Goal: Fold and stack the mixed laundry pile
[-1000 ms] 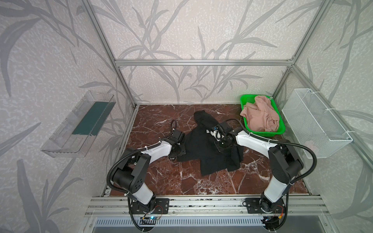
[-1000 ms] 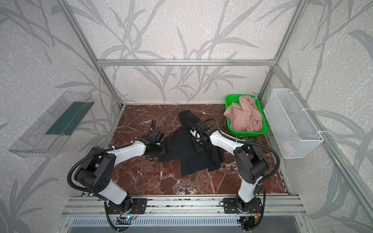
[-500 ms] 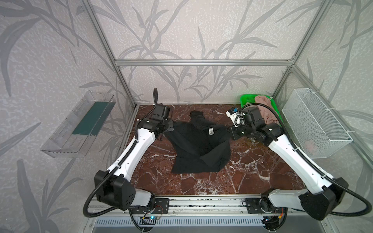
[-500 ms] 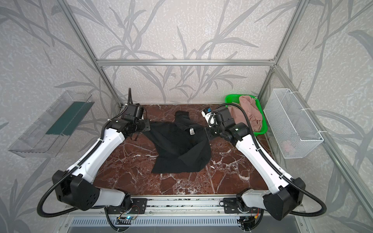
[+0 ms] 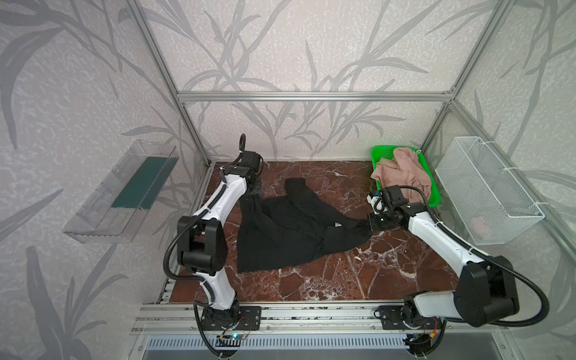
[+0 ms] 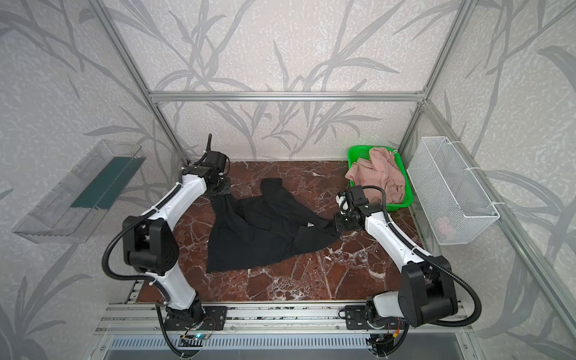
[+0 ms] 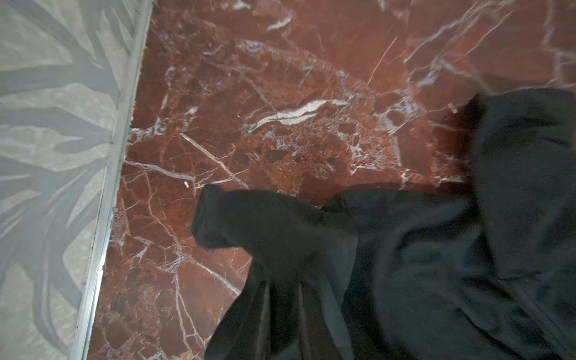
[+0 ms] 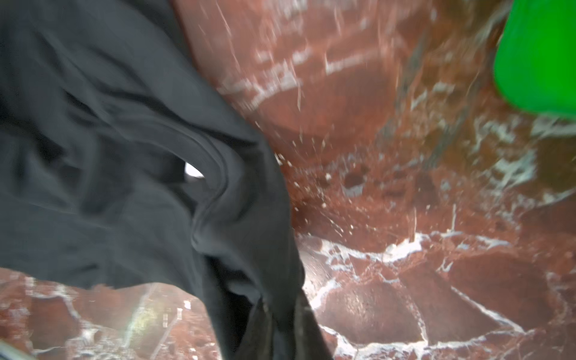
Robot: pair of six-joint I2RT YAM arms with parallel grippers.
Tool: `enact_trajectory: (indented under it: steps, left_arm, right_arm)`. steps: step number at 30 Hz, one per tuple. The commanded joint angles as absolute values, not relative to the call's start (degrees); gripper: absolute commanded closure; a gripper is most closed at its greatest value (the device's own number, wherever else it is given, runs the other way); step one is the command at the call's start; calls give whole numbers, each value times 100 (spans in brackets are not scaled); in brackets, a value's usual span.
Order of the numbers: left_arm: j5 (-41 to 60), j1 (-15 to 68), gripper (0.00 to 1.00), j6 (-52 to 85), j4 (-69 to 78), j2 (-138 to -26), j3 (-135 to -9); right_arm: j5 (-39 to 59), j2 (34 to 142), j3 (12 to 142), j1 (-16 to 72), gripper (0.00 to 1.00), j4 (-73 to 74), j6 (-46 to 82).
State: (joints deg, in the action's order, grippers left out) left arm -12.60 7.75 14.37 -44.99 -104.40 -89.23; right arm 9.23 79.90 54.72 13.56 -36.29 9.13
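Top views both show the dark red marble bench (image 5: 358, 274) with the black T-shirt (image 5: 280, 237) spread across its middle. One end of the shirt rises to the left claw (image 5: 251, 194) near the back left corner of the bench. The other end reaches the right claw (image 5: 372, 223) near the right edge. Each claw pinches a bunch of black cloth, though the right wrist view is blurry, so how tight is hard to tell. The shirt is wrinkled and sags between the claws, its lower part flat on the bench. The pink shorts (image 5: 402, 174) sit heaped in the green basket (image 5: 382, 153) in the back right corner, just behind the right claw. A small pale label (image 5: 337, 224) shows on the shirt near the right claw.
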Motion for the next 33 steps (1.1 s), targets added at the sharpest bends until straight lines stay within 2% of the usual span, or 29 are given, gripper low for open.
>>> enact_trajectory:
  steps: [1,3,5,8,11,15,17,21,24,26,29,30,33]
  left_arm:
    - [-1480,664,46,1637,-4791,-10257,-9091]
    - [-1499,613,27,1694,-4781,-10012,-8978]
    - [-1457,577,15,1753,-4844,-9715,-8851]
    - [-1343,558,14,1853,-5063,-9234,-8504]
    - [-1252,554,14,2147,-5179,-8629,-7669]
    - [-804,557,17,2682,-4904,-7741,-6148]
    - [-476,554,21,2934,-4548,-7371,-5455]
    - [220,567,33,3594,-3813,-7153,-4505]
    - [493,597,37,3757,-3390,-7475,-4275]
    - [563,615,40,3685,-3274,-7861,-4352]
    - [624,609,52,3552,-3107,-8587,-4621]
    - [694,599,56,3547,-2981,-8841,-4700]
    - [885,589,61,3518,-2784,-9531,-5094]
  right_arm:
    - [363,7884,5417,1348,76,-3678,1214]
    - [137,7715,5396,1354,68,-3775,1271]
    - [0,7538,5432,1361,53,-3846,1301]
    - [-193,7388,5620,1442,41,-4049,1234]
    - [120,7272,5800,1609,36,-4077,974]
    - [2345,7422,5589,1693,35,-3334,705]
    - [2792,7750,5581,1784,35,-3163,788]
    - [2885,8517,5631,1828,43,-3104,975]
    - [2900,8906,5569,1854,45,-2943,1206]
    - [2868,9050,5491,1872,46,-2789,1372]
    - [2701,9278,5410,1865,46,-2564,1670]
    - [2622,9372,5397,1863,47,-2481,1777]
    - [2429,9646,5443,1816,53,-2306,2022]
